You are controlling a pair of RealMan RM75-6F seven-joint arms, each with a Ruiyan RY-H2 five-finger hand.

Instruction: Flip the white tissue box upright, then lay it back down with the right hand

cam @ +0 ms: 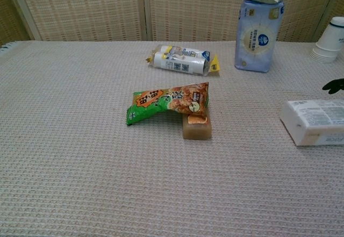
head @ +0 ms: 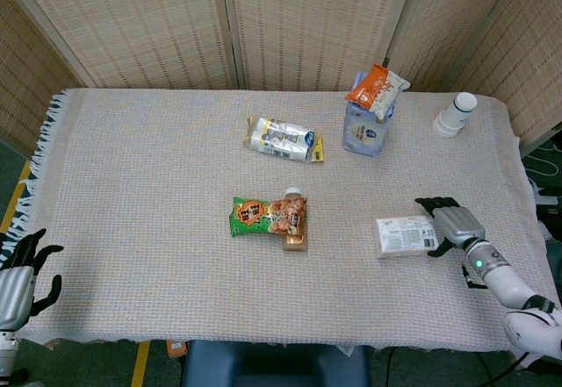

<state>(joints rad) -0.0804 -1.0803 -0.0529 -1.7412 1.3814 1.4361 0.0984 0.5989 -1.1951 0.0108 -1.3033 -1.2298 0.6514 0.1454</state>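
Observation:
The white tissue box (head: 406,236) lies flat on the cloth-covered table (head: 140,185) at the right, label side up. My right hand (head: 454,226) sits at its right end, with fingers reaching over the far side and the near side, gripping it. The chest view shows the box (cam: 314,121) at the right edge, and of the hand only dark fingertips (cam: 334,85) behind it. My left hand (head: 18,282) hangs off the table's front left corner with its fingers spread, holding nothing.
A green and orange snack bag (head: 268,216) lies on a brown bottle (head: 295,240) at the middle. A white and yellow packet (head: 281,138) lies farther back. A blue tissue pack (head: 363,128) topped by an orange bag (head: 376,89) stands back right, near stacked paper cups (head: 454,114).

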